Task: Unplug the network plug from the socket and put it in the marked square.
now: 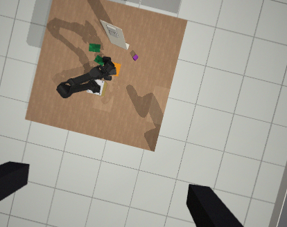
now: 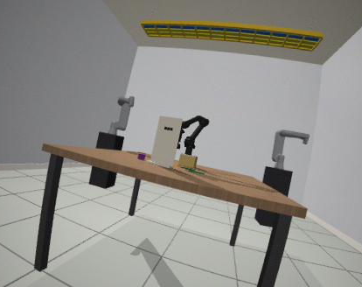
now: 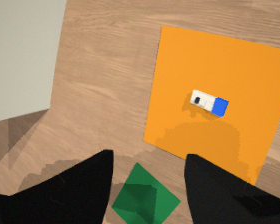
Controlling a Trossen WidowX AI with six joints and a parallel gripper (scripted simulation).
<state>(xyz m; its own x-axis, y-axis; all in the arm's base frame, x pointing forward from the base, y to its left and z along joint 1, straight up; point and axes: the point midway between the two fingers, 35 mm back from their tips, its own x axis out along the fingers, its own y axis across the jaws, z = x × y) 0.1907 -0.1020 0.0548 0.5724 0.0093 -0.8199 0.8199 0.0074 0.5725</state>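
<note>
Wood-grain matt table (image 3: 118, 50), flat matt orange square (image 3: 191, 70), matt blk gripper (image 3: 148, 189) fingers.

Bare orange square (image 3: 191, 70) surrounds the plug (image 3: 209, 103); upright panel (image 3: 20, 50) stands well apart.

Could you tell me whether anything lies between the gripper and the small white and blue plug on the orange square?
Nothing visible does. In the wrist view the small white and blue plug lies alone on the flat orange square, bare surface around it. The black gripper hangs above, fingers apart and holding nothing; only a flat green patch lies beneath it.
</note>
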